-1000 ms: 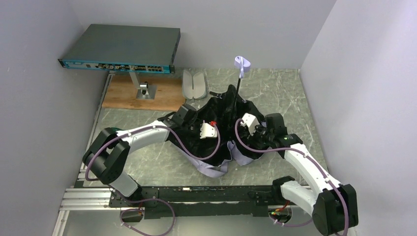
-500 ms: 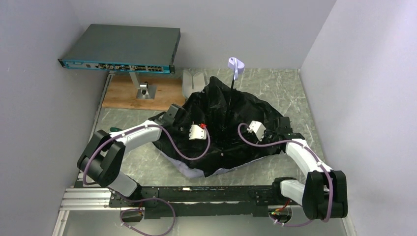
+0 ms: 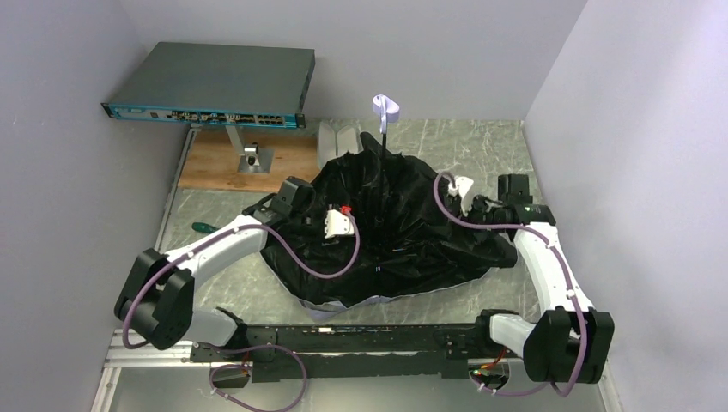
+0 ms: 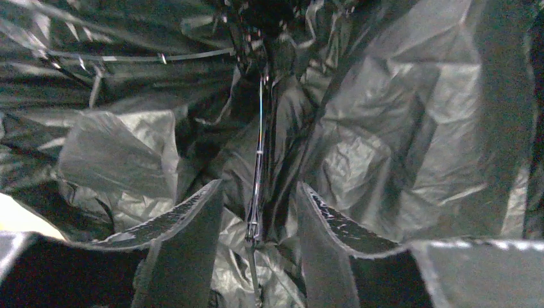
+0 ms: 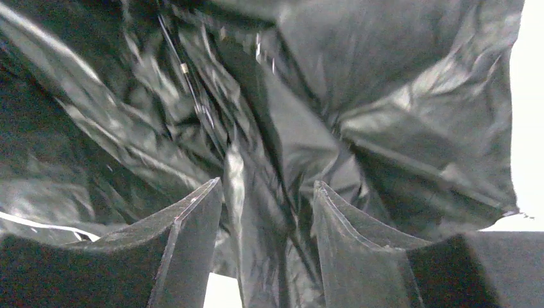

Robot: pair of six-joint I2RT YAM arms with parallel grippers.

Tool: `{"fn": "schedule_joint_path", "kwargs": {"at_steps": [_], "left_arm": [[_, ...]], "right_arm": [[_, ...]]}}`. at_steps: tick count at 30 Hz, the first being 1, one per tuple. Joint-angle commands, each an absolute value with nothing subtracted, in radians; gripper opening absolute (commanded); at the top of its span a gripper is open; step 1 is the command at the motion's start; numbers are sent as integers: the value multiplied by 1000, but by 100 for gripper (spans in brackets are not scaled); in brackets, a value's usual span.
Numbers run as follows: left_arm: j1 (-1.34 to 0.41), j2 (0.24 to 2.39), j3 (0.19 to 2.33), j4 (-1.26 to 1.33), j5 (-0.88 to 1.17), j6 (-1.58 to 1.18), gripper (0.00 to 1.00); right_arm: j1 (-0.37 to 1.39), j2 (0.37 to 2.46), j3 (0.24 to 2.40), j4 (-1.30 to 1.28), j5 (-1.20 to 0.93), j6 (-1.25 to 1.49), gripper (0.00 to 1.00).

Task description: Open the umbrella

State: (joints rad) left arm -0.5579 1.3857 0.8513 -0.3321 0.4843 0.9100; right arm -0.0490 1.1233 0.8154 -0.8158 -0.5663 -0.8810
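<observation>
you're mid-spread: the umbrella (image 3: pixel 403 232) lies across the middle of the table (image 3: pixel 249 287), black lining up, canopy fanned but slack (not locked, by my read). left gripper (image 4: pixel 258 189) sits parted around a thin rib (image 4: pixel 259 141), not clamping it. right gripper (image 5: pixel 267 186) straddles a fabric fold; pinched or loose, can't tell. next: push the ribs out until the frame locks along the shaft (image 3: pixel 384 137).
</observation>
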Motion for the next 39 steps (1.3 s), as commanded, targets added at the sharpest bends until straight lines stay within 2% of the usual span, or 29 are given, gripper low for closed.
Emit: {"fn": "schedule_joint_path", "kwargs": {"at_steps": [1, 6, 11, 15, 21, 27, 30, 34, 39], "left_arm": [[-564, 1323, 888, -252, 586, 778, 52], [-560, 1282, 869, -104, 637, 648, 47], [-549, 1386, 947, -15, 616, 299, 30], [-546, 1457, 975, 46, 626, 87, 27], [-568, 1571, 1038, 138, 574, 7, 25], [-582, 1692, 1117, 122, 539, -73, 33], [-575, 1746, 1125, 96, 453, -111, 35], [-551, 1799, 1119, 64, 400, -153, 52], [-537, 1866, 1164, -58, 383, -120, 63]], "right_arm": [[-40, 1101, 935, -758, -812, -634, 56], [29, 1123, 959, -548, -848, -343, 52], [154, 1212, 947, -406, -800, -143, 44], [229, 1261, 930, -316, -760, -58, 42], [275, 1347, 884, -256, -714, -52, 39], [271, 1424, 863, -331, -631, -160, 44], [266, 1440, 844, -362, -566, -217, 46], [246, 1490, 827, -419, -475, -286, 49], [189, 1555, 853, -514, -416, -367, 60]]}}
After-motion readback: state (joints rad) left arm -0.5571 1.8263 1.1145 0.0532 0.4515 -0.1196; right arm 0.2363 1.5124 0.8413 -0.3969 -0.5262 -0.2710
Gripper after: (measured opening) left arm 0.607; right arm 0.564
